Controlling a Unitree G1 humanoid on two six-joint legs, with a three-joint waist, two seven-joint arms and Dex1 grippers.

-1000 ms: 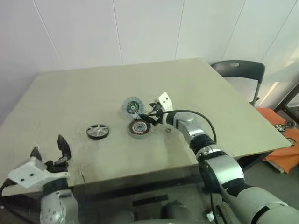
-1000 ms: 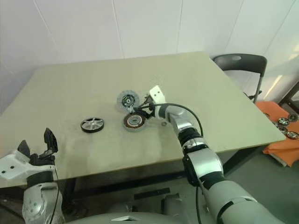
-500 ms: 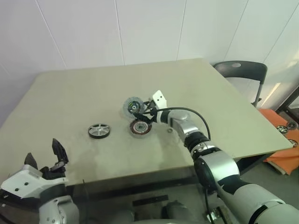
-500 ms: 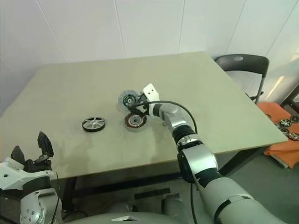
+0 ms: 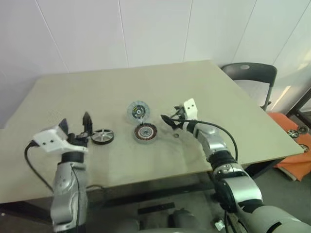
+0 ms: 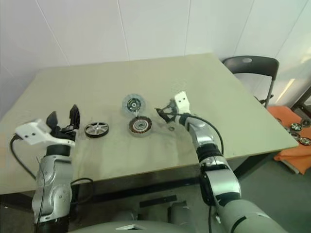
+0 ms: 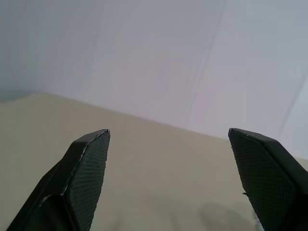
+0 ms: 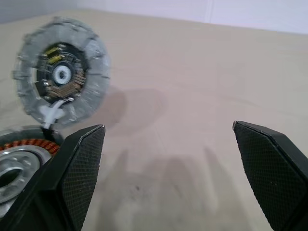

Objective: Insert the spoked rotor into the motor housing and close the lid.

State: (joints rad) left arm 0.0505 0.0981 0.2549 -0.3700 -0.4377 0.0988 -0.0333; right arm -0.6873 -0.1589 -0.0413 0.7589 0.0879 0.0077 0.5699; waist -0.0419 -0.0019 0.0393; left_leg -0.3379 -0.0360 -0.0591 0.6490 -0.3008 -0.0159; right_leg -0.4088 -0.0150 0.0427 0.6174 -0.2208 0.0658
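The right arm reaches forward over the surface (image 5: 233, 97), its right gripper (image 5: 166, 120) empty, fingers spread, just right of the motor housing (image 5: 145, 132). The motor's lid (image 5: 138, 110) lies just behind the housing. The left arm is raised, its left gripper (image 5: 75, 127) also spread and empty, hovering beside a black wheel (image 5: 102, 137) lying flat.

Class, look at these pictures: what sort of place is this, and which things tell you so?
Probably a robotics test room or workshop. A plain table bears loose motor parts, including the motor housing; bare white panelled walls; a folding chair beside the table.
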